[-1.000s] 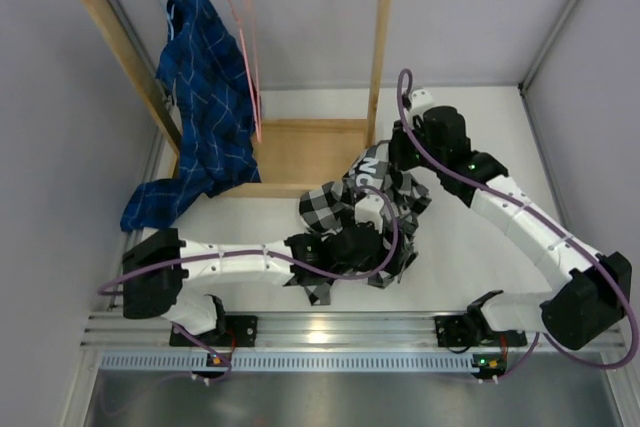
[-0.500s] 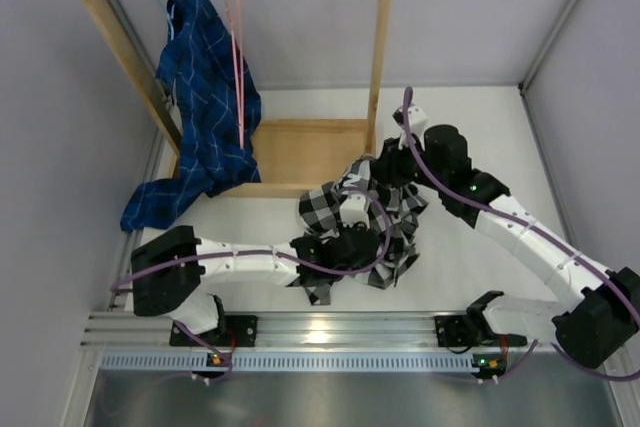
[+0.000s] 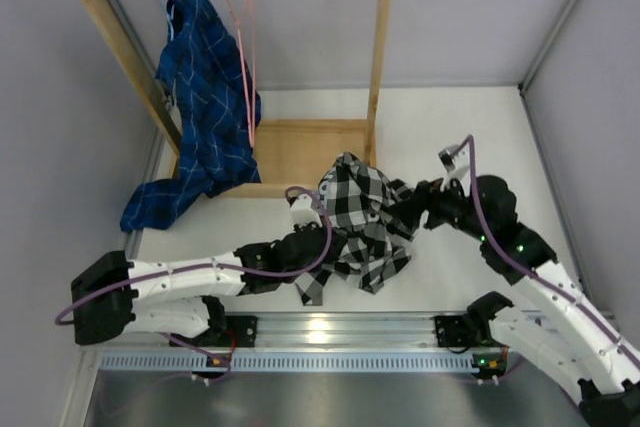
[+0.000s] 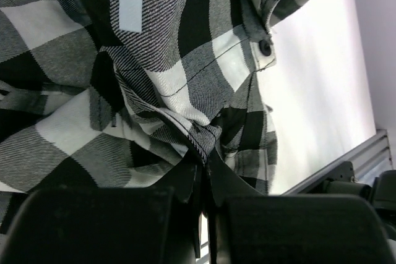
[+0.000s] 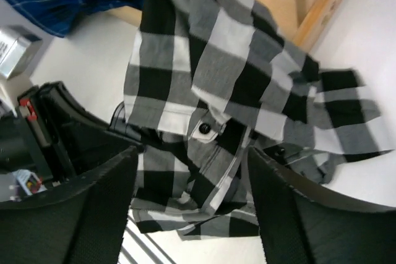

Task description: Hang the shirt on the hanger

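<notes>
The black-and-white check shirt (image 3: pixel 362 222) hangs bunched over the middle of the table, in front of the rack. My left gripper (image 3: pixel 328 239) is at its left side. In the left wrist view that gripper (image 4: pixel 205 153) is shut on a fold of the shirt (image 4: pixel 154 60). My right gripper (image 3: pixel 408 212) sits just right of the cloth. Its jaws (image 5: pixel 193 151) stand open, with the shirt (image 5: pixel 235 72) in front of them and no cloth pinched. The pink hanger (image 3: pixel 247 57) hangs from the wooden rod at the back left, away from both grippers.
A wooden rack (image 3: pixel 376 67) with a flat base (image 3: pixel 300 152) stands at the back. A blue plaid shirt (image 3: pixel 205 117) hangs on it beside the pink hanger, its tail trailing onto the table. A metal rail (image 3: pixel 330 332) runs along the near edge.
My left gripper has shut on the shirt. My right gripper has let go, opened and drawn back to the right.
</notes>
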`<state>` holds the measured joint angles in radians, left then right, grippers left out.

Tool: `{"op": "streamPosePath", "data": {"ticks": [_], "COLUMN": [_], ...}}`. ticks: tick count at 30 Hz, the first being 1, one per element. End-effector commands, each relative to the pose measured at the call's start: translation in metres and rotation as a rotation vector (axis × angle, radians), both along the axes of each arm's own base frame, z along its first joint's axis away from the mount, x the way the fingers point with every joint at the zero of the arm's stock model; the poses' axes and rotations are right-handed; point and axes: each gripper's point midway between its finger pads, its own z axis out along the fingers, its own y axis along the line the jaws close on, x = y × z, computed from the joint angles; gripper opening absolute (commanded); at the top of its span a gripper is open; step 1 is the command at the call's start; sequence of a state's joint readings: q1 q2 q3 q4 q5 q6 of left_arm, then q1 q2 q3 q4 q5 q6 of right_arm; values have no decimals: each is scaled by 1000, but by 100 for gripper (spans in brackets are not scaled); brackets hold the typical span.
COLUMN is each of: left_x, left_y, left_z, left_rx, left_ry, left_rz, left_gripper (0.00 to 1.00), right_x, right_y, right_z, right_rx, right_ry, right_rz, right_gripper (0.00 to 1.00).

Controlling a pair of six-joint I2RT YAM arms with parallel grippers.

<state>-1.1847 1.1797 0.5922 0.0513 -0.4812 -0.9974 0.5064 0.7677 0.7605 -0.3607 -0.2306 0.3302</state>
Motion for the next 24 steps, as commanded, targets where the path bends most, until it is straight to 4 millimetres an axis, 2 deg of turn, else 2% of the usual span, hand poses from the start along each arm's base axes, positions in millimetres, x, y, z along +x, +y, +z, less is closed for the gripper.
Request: {"op": "streamPosePath", "data": {"ticks": [1,2,4,6,9,12,14,20,24], "left_x": [-1,-1,-1,-3,-4,-5,-5,-7,-7], "left_y": [-5,-4,-5,-8,-8,-8,-9,-13,-13], "left_z": [19,19,18,16,14,13,13,13,12], "left_rx": [-87,-83,-94,-128,-151,-153,-161,-173,-177], "left_ry": [-12,-14,-15,-17,-13,-10,-12,-6,-4], "left_rz": [-11,-12,-12,-19,-21,-22,-29,-43,-42], "left_gripper": [0,0,0,0,0,0,0,0,0], "right_x": [-34,-38,-44,-48,-47,-46,-44,-39,-36], "right_y": [4,8,14,19,22,27,34,38,41], "right_z": [-59,-62,-81,-95,-105,-112,-110,-126,-128], "right_rx": [112,168,216,227,221,243,273,252,249], "right_ry": [212,241,298,334,342,349,340,372,370], "right_rz": [6,0,14,30,33,52,84,73,72], "right_gripper": [65,63,58,56,55,53,50,48,48]}}
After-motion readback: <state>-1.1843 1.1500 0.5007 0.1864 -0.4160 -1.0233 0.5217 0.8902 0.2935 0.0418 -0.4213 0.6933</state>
